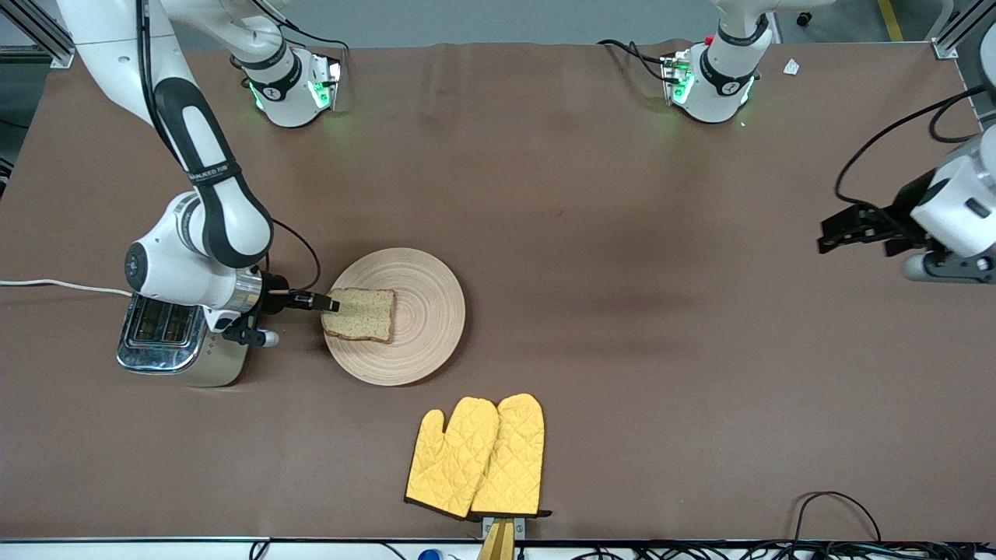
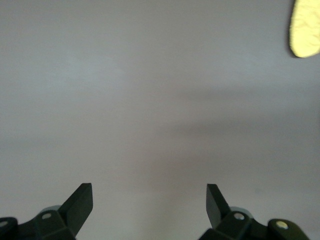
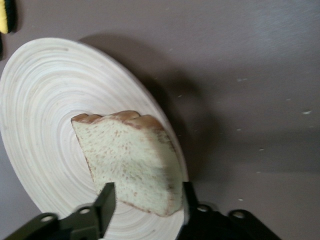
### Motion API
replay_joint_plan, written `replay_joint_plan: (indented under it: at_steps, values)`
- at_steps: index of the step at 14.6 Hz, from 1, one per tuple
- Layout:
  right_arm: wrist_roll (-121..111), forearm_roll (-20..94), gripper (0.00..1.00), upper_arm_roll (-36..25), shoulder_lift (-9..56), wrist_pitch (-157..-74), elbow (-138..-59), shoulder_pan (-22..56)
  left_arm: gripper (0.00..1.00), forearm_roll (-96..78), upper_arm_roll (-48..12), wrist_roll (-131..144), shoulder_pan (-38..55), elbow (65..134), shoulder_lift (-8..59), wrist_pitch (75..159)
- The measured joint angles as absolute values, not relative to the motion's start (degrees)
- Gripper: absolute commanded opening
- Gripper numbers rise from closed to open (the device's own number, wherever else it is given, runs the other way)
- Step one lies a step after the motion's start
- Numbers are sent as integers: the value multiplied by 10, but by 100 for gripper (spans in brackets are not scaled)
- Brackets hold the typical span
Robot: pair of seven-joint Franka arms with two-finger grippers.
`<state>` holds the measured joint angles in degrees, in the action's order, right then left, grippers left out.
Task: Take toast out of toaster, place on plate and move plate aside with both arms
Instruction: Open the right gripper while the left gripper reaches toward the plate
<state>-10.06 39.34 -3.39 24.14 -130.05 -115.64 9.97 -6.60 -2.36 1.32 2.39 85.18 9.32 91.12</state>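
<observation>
The toast [image 1: 362,313] lies flat on the plate [image 1: 424,311], on the part of it toward the toaster; both also show in the right wrist view, toast [image 3: 127,160] and plate [image 3: 45,115]. My right gripper [image 1: 331,303] reaches steeply down from over the toaster to the toast's edge. In its wrist view the right gripper [image 3: 147,200] is open, its fingers standing either side of the toast's near corner. My left gripper [image 1: 826,235] moves through the air at the left arm's end of the table, open and empty [image 2: 150,200] over bare tabletop.
A silver toaster [image 1: 175,338] stands under the right arm's wrist beside the plate. Two yellow quilted oven mitts [image 1: 478,459] lie nearer the front camera than the plate; one mitt's tip shows in the left wrist view [image 2: 302,30]. A white cable [image 1: 54,286] runs from the toaster.
</observation>
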Motion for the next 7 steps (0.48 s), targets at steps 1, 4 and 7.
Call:
replay_joint_plan:
  at_steps: [1,4,7]
  values:
    - [-106,389,100,-35,241,-1300,-1156,93,100,-99,-24,13,26,857,105,911]
    - [-112,335,100,-36,238,-1299,-1152,78,100,-189,-27,14,33,864,157,912]
    - [-112,269,100,-38,205,-1292,-1142,70,100,-295,-28,16,49,865,218,944]
